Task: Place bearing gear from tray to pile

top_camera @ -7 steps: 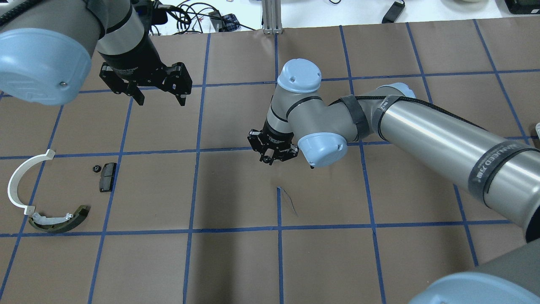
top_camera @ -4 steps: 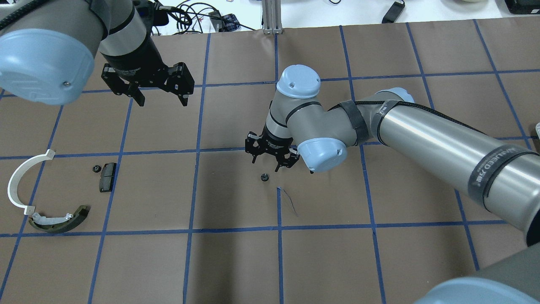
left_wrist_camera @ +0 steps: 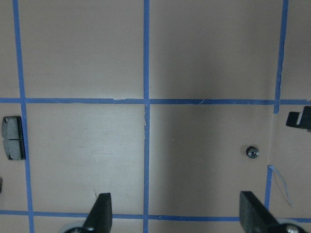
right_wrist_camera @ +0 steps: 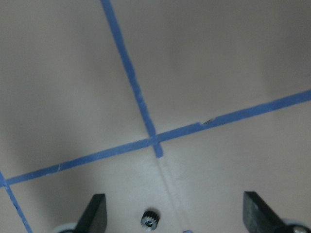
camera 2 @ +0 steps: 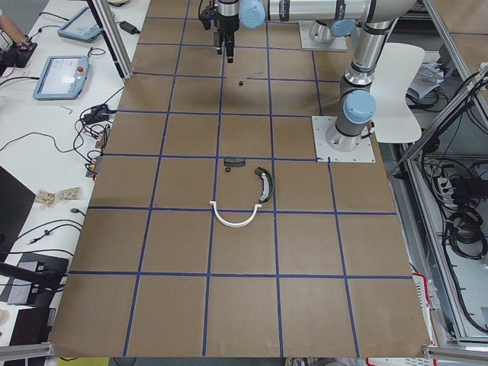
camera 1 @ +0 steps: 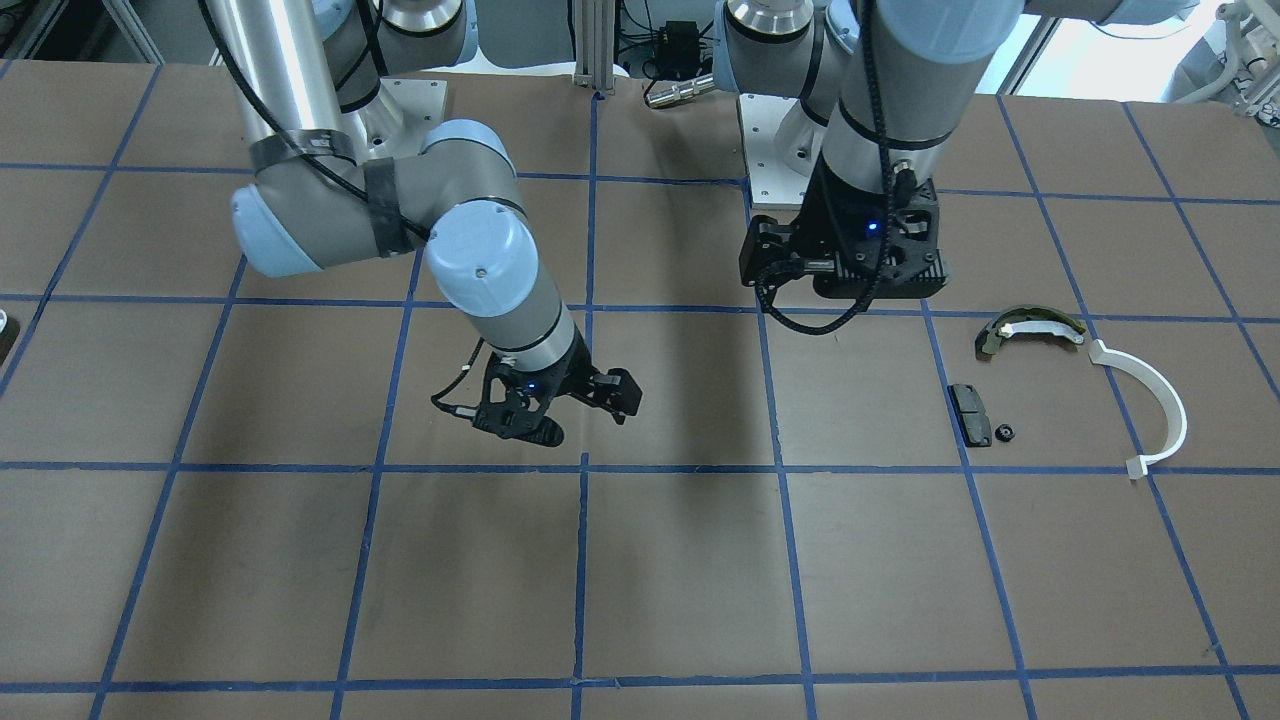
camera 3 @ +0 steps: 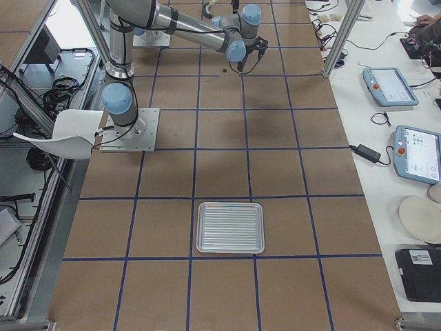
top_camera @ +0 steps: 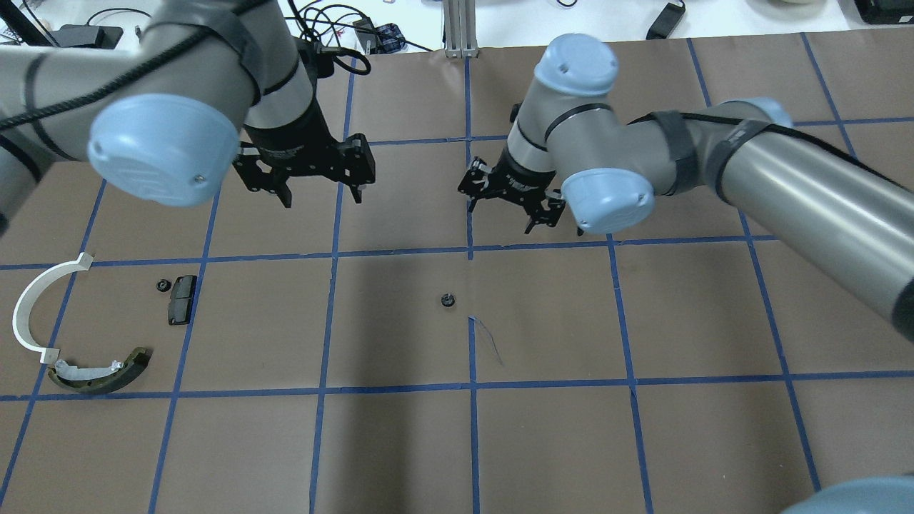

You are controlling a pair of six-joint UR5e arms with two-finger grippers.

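Your bearing gear point(top_camera: 448, 300) lies mid-frame, nearer the right gripper point(top_camera: 501, 218) than the left gripper point(top_camera: 321, 200); both are spread apart and empty.

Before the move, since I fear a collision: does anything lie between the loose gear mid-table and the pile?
Nothing visible: only bare table lies between the bearing gear and the pile's black pad.

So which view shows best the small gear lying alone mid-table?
The left wrist-mounted view: the bearing gear is sharp there, with teeth visible. The right wrist-mounted view shows it near its lower edge, softer. The overhead exterior gives a small dark ring; both side views only a dot. The front-facing view does not show it.
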